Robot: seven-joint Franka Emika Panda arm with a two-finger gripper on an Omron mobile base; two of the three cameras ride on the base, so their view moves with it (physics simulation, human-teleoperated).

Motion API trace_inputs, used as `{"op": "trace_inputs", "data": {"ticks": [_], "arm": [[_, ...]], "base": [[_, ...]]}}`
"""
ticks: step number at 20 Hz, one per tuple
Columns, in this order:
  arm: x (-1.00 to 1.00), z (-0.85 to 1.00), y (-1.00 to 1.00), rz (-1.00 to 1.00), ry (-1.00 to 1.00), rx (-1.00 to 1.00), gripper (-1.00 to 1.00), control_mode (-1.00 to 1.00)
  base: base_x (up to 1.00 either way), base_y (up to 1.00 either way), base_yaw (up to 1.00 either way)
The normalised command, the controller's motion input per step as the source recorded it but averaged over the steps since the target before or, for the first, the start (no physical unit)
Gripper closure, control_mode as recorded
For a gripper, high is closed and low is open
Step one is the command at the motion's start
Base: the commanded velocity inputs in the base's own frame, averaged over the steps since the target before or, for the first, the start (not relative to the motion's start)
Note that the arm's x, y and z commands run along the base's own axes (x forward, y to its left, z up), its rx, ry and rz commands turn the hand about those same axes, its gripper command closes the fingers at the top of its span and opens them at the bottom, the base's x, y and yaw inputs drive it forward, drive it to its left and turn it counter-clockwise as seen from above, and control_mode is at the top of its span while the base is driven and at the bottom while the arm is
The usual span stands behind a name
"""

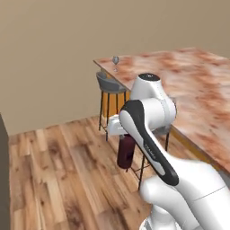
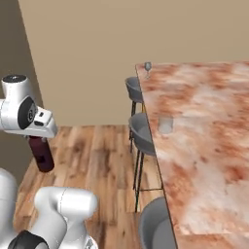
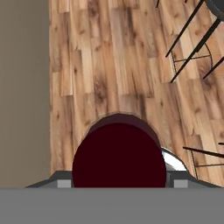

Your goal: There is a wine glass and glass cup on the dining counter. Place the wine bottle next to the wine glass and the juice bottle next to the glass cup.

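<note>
My gripper (image 1: pixel 124 134) is shut on the broad upper end of the juice bottle (image 1: pixel 126 152), a dark maroon cylinder that hangs upright over the wooden floor, left of the dining counter (image 1: pixel 197 90). From the right base the juice bottle (image 2: pixel 43 154) hangs under the gripper (image 2: pixel 37 140). The hand view looks down on the juice bottle's (image 3: pixel 119 164) broad top, with the gripper (image 3: pixel 119 183) closed around it. The wine glass (image 1: pixel 115 60) (image 2: pixel 148 67) stands at the counter's far left corner. A glass cup (image 2: pixel 165 124) sits nearer, close to the dining counter's (image 2: pixel 209 146) left edge. The wine bottle is out of view.
Grey stools (image 2: pixel 141 133) (image 1: pixel 110 85) on thin black legs line the counter's left side, between the bottle and the counter. Their legs (image 3: pixel 188 43) cross the top right of the hand view. A beige wall (image 2: pixel 82 48) closes the back; wooden floor (image 1: pixel 67 170) lies below.
</note>
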Motion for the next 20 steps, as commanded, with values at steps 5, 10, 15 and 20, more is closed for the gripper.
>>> {"op": "trace_inputs", "data": {"ticks": [5, 10, 15, 20], "arm": [[0.00, 0.00, 0.00, 0.00, 0.00, 0.00, 1.00, 1.00], [0.00, 0.00, 0.00, 0.00, 0.00, 0.00, 1.00, 1.00], [0.00, 0.00, 0.00, 0.00, 0.00, 0.00, 1.00, 1.00], [0.00, 0.00, 0.00, 0.00, 0.00, 0.00, 1.00, 1.00]], "base": [[0.72, 0.34, -0.45], [0.51, 0.30, -0.65], [0.41, 0.27, -0.73], [0.42, 0.28, -0.72]]}}
